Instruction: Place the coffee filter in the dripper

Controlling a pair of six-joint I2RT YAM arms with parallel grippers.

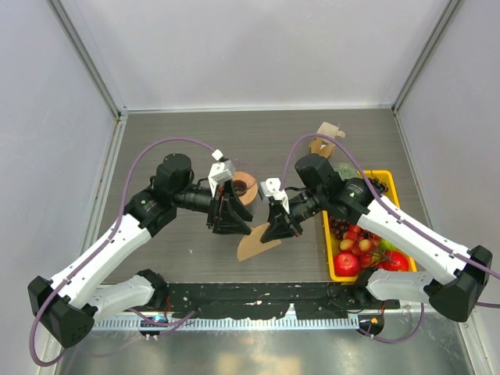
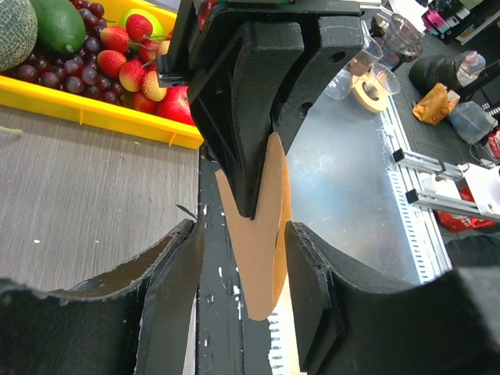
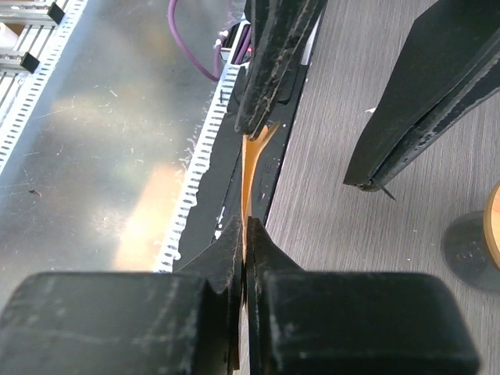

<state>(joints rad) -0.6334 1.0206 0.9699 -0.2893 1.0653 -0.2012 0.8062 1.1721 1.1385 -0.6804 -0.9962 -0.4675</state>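
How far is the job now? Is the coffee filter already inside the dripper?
Not yet. Done: the right gripper is shut on the coffee filter. In hand: the open left gripper has a finger on each side of it. Left: placing it in the dripper, which stands apart with no filter in it.

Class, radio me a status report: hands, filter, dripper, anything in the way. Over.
Right hand shut on coffee filter. Left hand open, astride it. Dripper without filter, just past left hand. Only left hand stands between.
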